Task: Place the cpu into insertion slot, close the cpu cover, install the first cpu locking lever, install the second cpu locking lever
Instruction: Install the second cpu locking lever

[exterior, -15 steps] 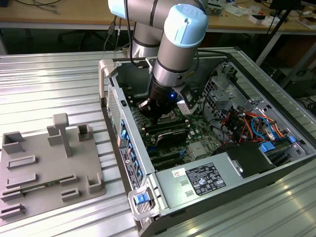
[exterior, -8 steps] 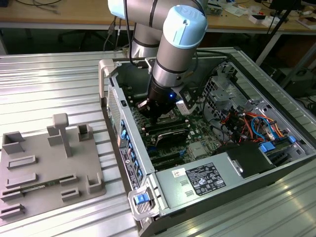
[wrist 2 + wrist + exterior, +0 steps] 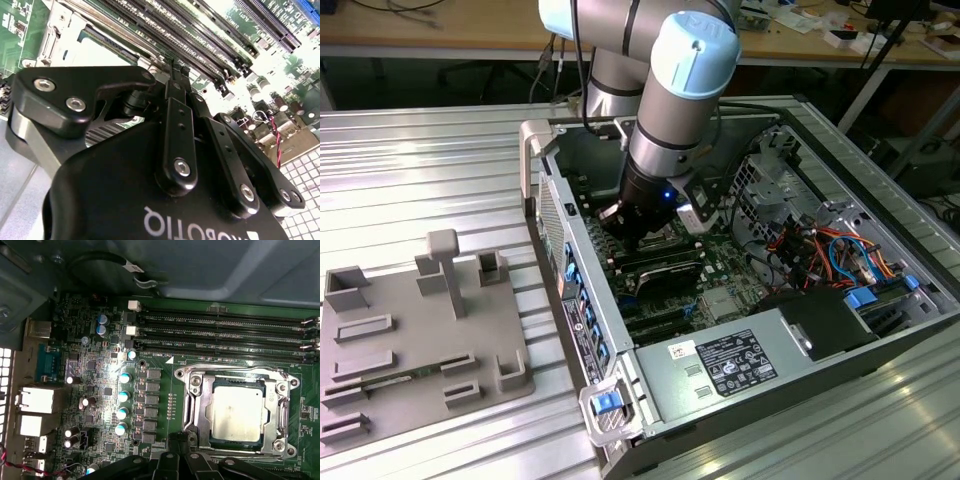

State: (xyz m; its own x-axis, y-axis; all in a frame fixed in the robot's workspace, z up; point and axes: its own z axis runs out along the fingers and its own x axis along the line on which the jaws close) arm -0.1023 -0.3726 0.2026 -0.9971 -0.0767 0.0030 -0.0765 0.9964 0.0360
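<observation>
One gripper (image 3: 172,65) is seen lowered into the open computer case (image 3: 840,350), just above the green circuit board (image 3: 100,380). In the second wrist view its fingers (image 3: 175,125) are pressed together at the tips, with nothing seen held between them. In the first wrist view the cpu (image 3: 236,412) is seated in the insertion slot (image 3: 215,440), just beyond the fingertips. The cpu cover (image 3: 200,405) is laid flat around the chip, whose silver top is framed by its window. Long black memory slots (image 3: 225,335) are set further beyond the socket.
</observation>
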